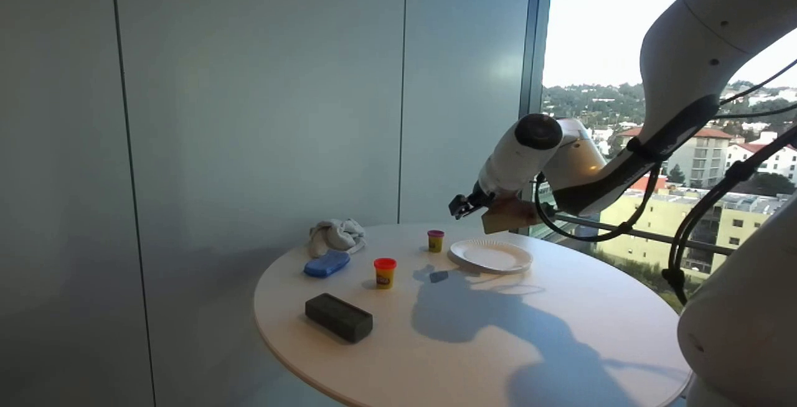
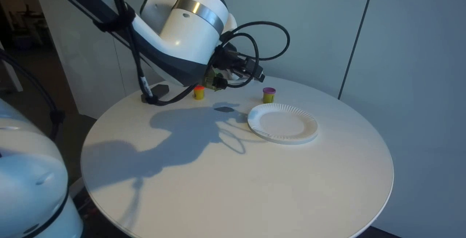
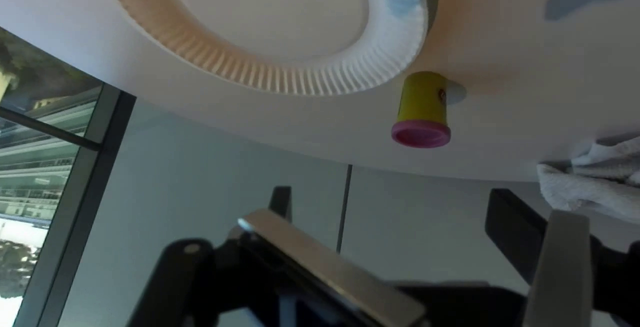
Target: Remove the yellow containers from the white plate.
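The white plate (image 1: 492, 256) lies flat on the table with nothing on it; it also shows in an exterior view (image 2: 282, 123) and in the wrist view (image 3: 270, 12). A yellow container with a purple-pink lid (image 1: 435, 242) stands upright on the table just beside the plate (image 2: 268, 96), also in the wrist view (image 3: 424, 102). A yellow container with a red lid (image 1: 384, 275) stands farther from the plate (image 2: 198, 93); it is out of the wrist view. My gripper (image 1: 459, 206) is open and empty (image 3: 392, 204), above the table near the purple-lidded container (image 2: 259, 75).
A black block (image 1: 339, 317), a blue object (image 1: 327, 264) and a crumpled whitish cloth (image 1: 338, 236) lie on the round white table (image 1: 473, 369). A grey wall (image 1: 261, 83) stands behind the table. A window (image 1: 622, 71) is beside it. Cables (image 2: 269, 23) loop from the arm.
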`<action>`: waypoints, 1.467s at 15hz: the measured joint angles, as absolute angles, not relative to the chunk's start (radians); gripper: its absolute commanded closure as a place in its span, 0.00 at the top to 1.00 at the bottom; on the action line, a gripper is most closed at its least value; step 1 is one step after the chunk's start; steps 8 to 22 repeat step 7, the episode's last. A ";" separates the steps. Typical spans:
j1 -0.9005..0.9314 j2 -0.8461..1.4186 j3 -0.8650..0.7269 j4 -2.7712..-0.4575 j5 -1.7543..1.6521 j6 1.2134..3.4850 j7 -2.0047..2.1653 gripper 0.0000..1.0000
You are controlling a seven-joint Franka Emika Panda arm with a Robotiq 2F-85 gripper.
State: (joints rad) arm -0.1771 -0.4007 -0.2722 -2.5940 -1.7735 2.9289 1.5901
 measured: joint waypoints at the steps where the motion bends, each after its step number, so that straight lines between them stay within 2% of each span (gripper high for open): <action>1: -0.208 -0.424 -0.297 -2.624 -1.755 3.011 1.520 1.00; 3: -0.265 -0.437 -0.344 -2.678 -1.719 3.152 1.373 1.00; 6: -0.284 -0.402 -0.405 -2.751 -1.674 3.234 1.166 1.00; 22: -0.291 -0.377 -0.405 -2.763 -1.674 3.245 1.125 1.00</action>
